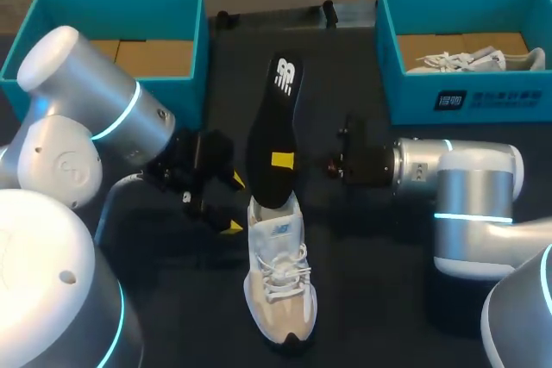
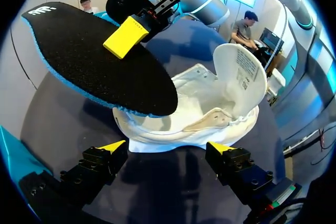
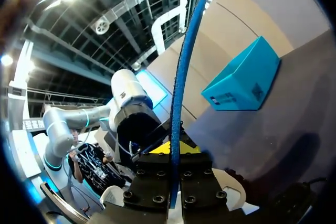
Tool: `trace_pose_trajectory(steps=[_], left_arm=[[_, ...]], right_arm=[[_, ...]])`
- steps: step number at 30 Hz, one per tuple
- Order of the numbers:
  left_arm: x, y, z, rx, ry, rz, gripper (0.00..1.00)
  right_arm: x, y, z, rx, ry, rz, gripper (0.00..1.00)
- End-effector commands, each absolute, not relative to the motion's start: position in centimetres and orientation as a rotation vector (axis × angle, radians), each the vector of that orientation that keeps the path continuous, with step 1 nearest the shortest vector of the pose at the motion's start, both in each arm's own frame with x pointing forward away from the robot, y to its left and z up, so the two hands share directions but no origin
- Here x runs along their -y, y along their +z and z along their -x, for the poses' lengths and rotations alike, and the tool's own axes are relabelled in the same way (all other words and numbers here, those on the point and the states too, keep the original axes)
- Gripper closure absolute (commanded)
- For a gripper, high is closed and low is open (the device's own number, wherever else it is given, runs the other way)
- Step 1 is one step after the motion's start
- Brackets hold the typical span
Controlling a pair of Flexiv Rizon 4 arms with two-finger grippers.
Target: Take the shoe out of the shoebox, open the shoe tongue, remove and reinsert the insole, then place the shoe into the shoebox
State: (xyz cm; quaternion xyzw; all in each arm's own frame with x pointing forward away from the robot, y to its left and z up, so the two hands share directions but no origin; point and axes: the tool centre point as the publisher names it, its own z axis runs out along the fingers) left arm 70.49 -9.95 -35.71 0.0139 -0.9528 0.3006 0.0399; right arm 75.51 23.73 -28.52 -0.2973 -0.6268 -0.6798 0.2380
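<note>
Above the shoe on the worktop, the right tool, clamped on the insole, should, I think, keep it aligned with the opening, while the left tool has its fingers apart.

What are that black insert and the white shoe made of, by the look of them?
The insole looks like foam under a matte black fabric cover: its top shows a fine grainy texture and its edge is bright blue. The shoe seems to be white textile with smoother, perhaps synthetic, panels; its lining looks cloth-like.
</note>
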Motion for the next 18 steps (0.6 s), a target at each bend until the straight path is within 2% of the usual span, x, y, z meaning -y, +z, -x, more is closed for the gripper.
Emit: trace_pose_trajectory(steps=[1, 18], left_arm=[[9.96, -35.89, -70.32, 2.924, 0.924, -0.044, 0.00], [9.96, -35.89, -70.32, 2.924, 0.924, -0.044, 0.00]], right_arm=[[-24.21, -28.60, -75.37, 1.721, -1.870, 0.820, 1.00], [-23.96, -29.38, -74.53, 1.716, -1.895, 0.809, 1.00]])
